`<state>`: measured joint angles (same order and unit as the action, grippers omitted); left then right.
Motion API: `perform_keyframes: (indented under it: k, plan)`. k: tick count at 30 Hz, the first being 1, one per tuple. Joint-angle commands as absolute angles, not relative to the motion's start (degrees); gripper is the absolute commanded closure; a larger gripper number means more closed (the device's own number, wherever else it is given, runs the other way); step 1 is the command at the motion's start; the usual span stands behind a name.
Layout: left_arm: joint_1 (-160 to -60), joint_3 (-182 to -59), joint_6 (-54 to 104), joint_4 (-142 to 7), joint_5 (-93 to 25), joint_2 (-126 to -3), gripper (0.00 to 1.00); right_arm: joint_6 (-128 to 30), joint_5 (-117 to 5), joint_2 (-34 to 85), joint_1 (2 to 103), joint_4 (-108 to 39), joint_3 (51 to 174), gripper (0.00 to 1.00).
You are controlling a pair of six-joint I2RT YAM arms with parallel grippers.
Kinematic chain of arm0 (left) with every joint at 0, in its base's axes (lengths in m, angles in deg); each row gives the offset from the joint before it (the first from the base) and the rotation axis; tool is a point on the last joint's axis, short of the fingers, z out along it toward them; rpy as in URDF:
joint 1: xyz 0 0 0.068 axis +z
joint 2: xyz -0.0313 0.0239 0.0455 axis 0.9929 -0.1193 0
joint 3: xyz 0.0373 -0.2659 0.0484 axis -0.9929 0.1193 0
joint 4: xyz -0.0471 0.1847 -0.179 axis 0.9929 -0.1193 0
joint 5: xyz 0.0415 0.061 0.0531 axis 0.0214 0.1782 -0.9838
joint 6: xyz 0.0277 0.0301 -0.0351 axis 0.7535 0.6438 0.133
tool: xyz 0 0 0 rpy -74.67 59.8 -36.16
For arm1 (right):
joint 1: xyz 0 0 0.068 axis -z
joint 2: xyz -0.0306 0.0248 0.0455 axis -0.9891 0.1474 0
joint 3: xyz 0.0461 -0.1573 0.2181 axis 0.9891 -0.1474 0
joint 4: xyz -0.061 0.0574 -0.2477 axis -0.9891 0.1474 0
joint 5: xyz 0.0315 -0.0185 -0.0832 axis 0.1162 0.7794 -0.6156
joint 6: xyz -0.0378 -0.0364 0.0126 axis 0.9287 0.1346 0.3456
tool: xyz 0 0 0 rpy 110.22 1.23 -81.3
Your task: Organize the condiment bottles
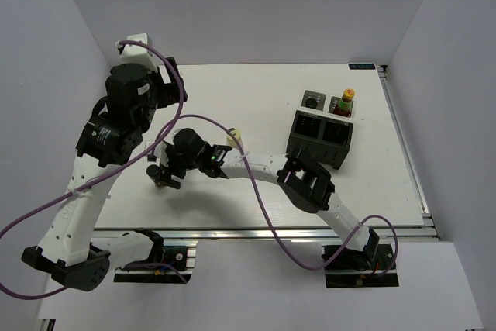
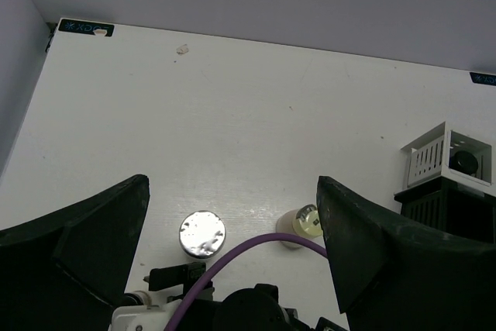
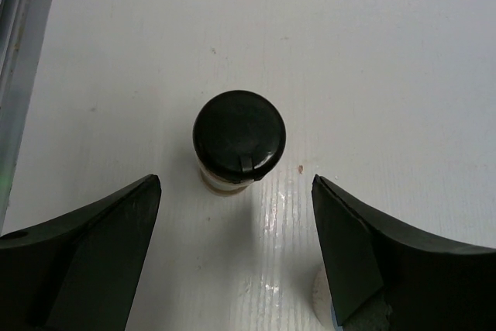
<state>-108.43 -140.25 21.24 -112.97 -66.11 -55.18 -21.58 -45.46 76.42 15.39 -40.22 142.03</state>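
Observation:
In the right wrist view a black-lidded jar (image 3: 239, 137) stands upright on the white table, just ahead of my open right gripper (image 3: 236, 182) and centred between its fingers, not touching them. A white, blue-labelled bottle (image 3: 324, 298) peeks out by the right finger. In the top view the right gripper (image 1: 163, 173) reaches far left. The cream bottle (image 1: 234, 137) stands beside the right arm. The red sauce bottle (image 1: 346, 102) and a second dark jar (image 1: 312, 101) sit in the white rack (image 1: 322, 141). My left gripper (image 2: 232, 191) is open, empty and held high above the table.
The left wrist view shows a silver-topped bottle (image 2: 202, 234), the cream bottle (image 2: 302, 226), the right arm's purple cable (image 2: 232, 257) and the rack (image 2: 446, 184) at the right. A metal rail (image 1: 271, 229) runs along the near table edge.

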Motion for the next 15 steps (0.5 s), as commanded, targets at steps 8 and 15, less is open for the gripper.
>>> perform_keyframes:
  k: [8, 15]
  plan:
    - [-108.3, -141.5, 21.2, -115.4, -64.8, -54.7, 0.02, -25.5, -45.9, 79.6, 15.2, -49.8, 146.2, 0.17]
    - [-108.3, -142.1, 21.3, -115.9, -64.9, -55.2, 0.02, -25.9, -43.9, 80.6, 15.2, -51.5, 147.0, 0.23]
